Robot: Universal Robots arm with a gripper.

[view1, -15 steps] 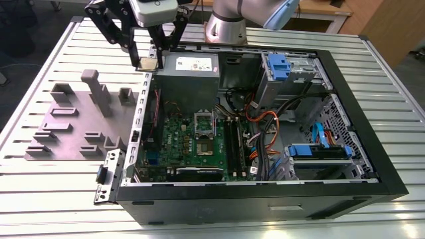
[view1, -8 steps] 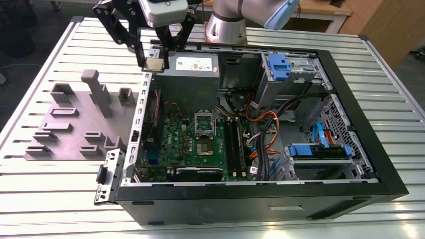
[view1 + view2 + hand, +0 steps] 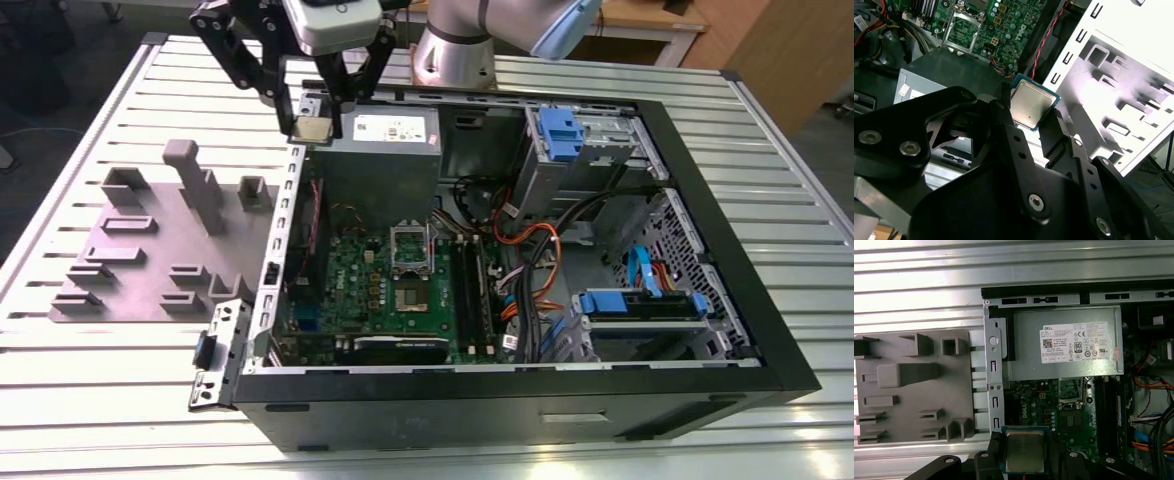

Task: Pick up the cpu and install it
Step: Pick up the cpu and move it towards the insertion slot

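Exterior view, left to right: a grey tray point(image 3: 147, 250) is lying on the slatted worktop point(image 3: 80, 400). Next, the fingers point(image 3: 283, 105) are pinching the cpu point(image 3: 315, 131) by opposite edges, holding it in the air over the left wall of the open computer case point(image 3: 721, 300), beside the power supply point(image 3: 387, 150). Further right, the silver socket frame point(image 3: 411, 247) is sitting on the green motherboard point(image 3: 360, 270), well apart from the chip. In both wrist views the cpu point(image 3: 1030, 104) point(image 3: 1025, 451) is showing its metal top. As I judge it, the thin edge grip is risking a slip. A tilted or wrongly turned descent could be bending socket pins, and the fingers could be snagging the case wall.
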